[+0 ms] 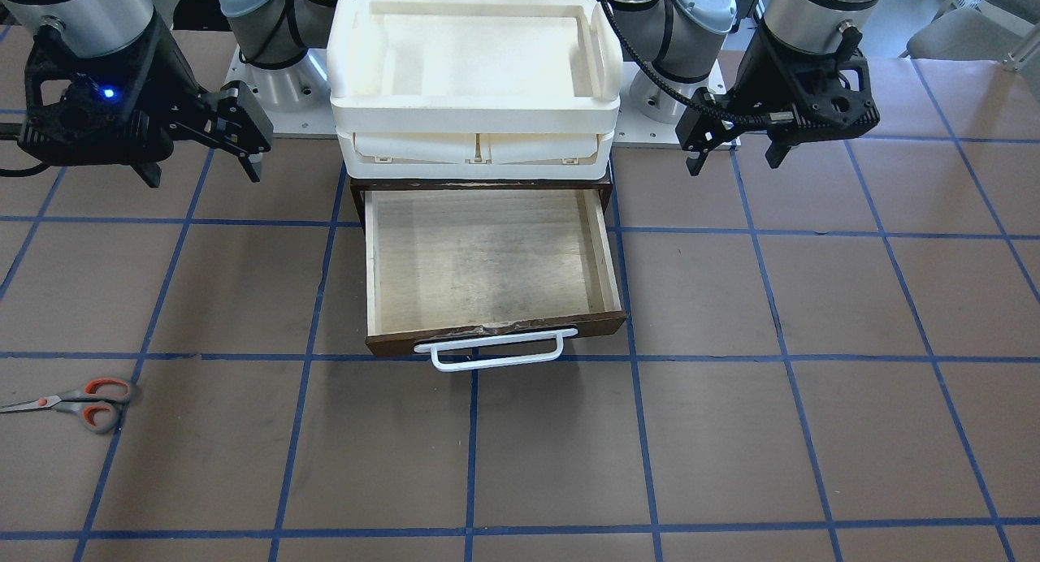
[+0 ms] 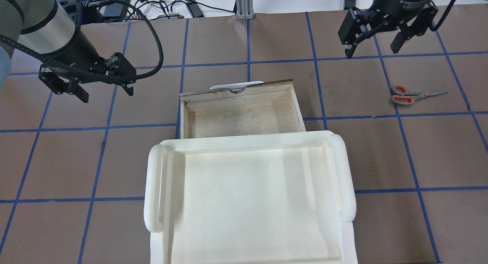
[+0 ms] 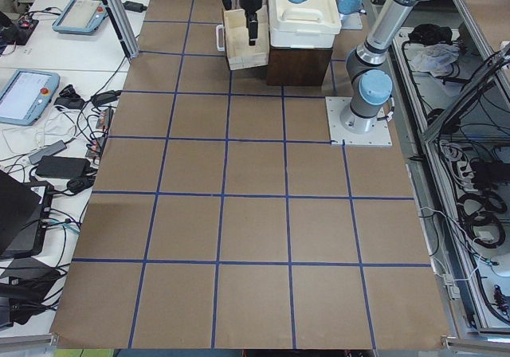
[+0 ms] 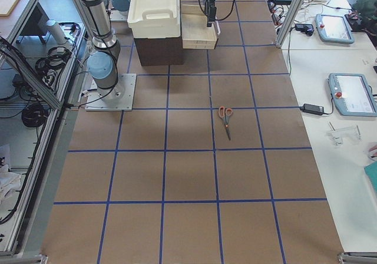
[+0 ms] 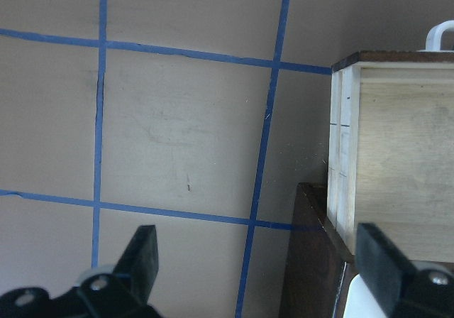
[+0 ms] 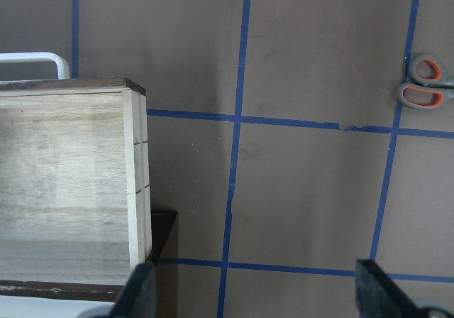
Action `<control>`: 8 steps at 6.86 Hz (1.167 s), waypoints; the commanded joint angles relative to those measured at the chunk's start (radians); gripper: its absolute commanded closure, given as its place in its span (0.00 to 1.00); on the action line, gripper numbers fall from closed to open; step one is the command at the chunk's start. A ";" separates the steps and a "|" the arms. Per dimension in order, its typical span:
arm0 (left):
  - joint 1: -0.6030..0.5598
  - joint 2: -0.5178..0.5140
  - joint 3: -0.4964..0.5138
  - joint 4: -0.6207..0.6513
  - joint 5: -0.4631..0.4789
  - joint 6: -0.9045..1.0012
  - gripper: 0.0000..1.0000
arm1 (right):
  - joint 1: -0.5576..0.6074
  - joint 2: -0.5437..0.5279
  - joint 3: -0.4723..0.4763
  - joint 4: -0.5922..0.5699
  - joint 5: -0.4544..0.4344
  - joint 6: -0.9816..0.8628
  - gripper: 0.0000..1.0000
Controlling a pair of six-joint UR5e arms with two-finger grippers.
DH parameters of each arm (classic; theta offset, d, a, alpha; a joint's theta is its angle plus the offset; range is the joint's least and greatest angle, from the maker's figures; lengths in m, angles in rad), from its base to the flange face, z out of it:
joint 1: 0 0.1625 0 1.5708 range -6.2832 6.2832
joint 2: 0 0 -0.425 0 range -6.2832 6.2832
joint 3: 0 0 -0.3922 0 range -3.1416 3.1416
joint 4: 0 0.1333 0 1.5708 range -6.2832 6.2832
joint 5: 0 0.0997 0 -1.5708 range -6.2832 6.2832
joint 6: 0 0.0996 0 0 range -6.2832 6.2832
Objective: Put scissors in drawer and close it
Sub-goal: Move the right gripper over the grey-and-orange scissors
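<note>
The scissors [image 2: 405, 96], with grey handles and orange-red inner loops, lie flat on the table on my right side, blades pointing away from the drawer. They also show in the front view [image 1: 85, 399], the right side view [image 4: 225, 116] and the right wrist view [image 6: 423, 84]. The dark brown drawer [image 1: 371, 261] is pulled open and empty, white bar handle [image 1: 496, 352] at its front. It also shows in the overhead view [image 2: 236, 93]. My right gripper [image 2: 371, 52] hangs open and empty above the table, apart from the scissors. My left gripper [image 2: 106, 94] is open and empty beside the drawer.
A cream-white plastic tray stack [image 1: 475, 107] sits on top of the brown cabinet, behind the open drawer. The brown table top carries a blue tape grid. Monitors, cables and tablets lie beyond the table's far edge [image 4: 353, 93].
</note>
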 commanded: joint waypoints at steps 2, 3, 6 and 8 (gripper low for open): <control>0.004 0.000 -0.001 0.000 0.000 0.000 0.00 | -0.013 0.007 0.005 -0.077 0.009 0.009 0.00; 0.006 0.000 -0.001 0.002 -0.002 0.000 0.00 | -0.013 0.021 0.036 -0.108 0.035 0.017 0.00; 0.007 0.000 -0.001 0.003 -0.003 0.000 0.00 | -0.025 0.015 0.047 -0.194 0.009 0.028 0.00; 0.007 0.000 -0.001 0.003 -0.003 0.000 0.00 | -0.042 0.015 0.080 -0.194 0.011 0.026 0.00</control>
